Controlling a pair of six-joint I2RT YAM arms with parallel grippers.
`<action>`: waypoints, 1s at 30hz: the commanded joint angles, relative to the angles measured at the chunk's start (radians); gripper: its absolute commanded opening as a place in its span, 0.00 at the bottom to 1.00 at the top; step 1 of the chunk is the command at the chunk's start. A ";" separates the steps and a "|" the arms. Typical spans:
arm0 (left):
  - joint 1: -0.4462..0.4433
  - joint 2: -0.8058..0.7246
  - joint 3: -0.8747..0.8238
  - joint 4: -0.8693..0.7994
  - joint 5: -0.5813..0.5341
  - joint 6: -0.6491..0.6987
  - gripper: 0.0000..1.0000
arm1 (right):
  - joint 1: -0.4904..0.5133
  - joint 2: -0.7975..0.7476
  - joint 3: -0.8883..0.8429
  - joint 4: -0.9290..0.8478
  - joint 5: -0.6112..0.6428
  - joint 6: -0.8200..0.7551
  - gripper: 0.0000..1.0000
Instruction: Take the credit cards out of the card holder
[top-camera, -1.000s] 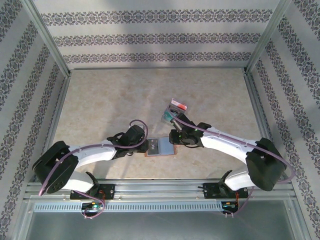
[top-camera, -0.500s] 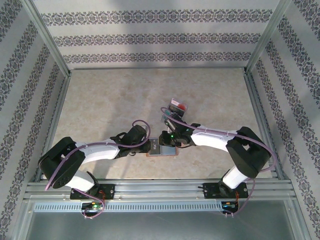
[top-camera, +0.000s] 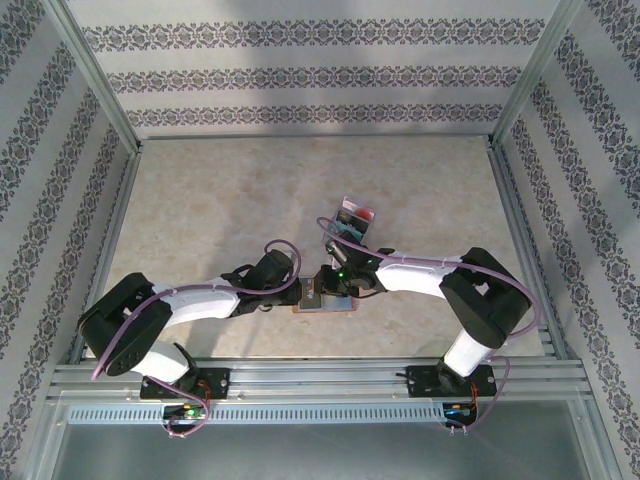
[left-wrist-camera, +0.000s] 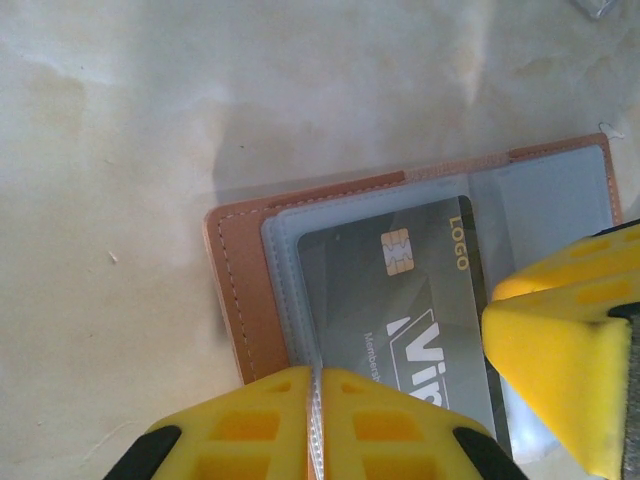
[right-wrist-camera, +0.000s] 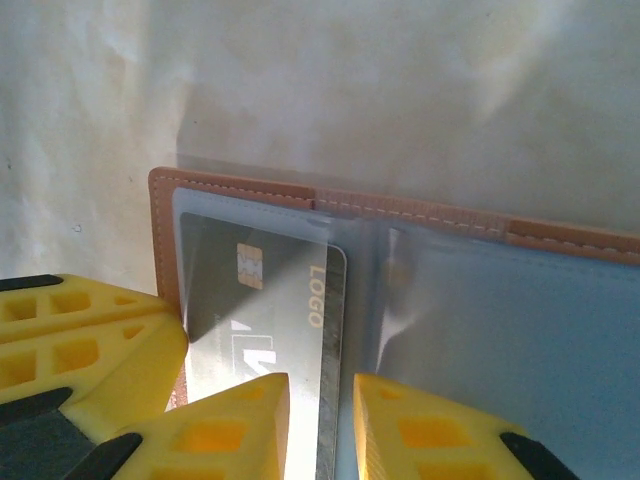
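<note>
A pale, stone-patterned table (top-camera: 200, 220) carries one open brown card holder (top-camera: 325, 300), lying flat near the front edge between two arms. The left gripper (left-wrist-camera: 315, 420) is closed, its fingers pressed together at the holder's edge; whether they pinch anything is unclear. The right gripper (right-wrist-camera: 320, 410) is slightly parted, straddling the long edge of one dark card (right-wrist-camera: 270, 310) under a clear sleeve. The card looks light, stiff and slick, probably best pinched at that edge. Behind, one clear tray (top-camera: 347, 203) holds what appear to be a red card (top-camera: 362, 212) and a teal card (top-camera: 338, 232).
</note>
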 joint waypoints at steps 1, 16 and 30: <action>0.000 0.014 -0.001 0.015 0.016 -0.009 0.10 | 0.009 0.013 -0.010 0.019 -0.013 0.011 0.25; 0.000 0.033 0.007 0.016 0.026 -0.009 0.10 | 0.000 -0.014 -0.034 0.121 -0.083 0.031 0.22; 0.000 0.035 0.007 0.014 0.030 -0.008 0.10 | -0.038 -0.047 -0.153 0.403 -0.212 0.144 0.20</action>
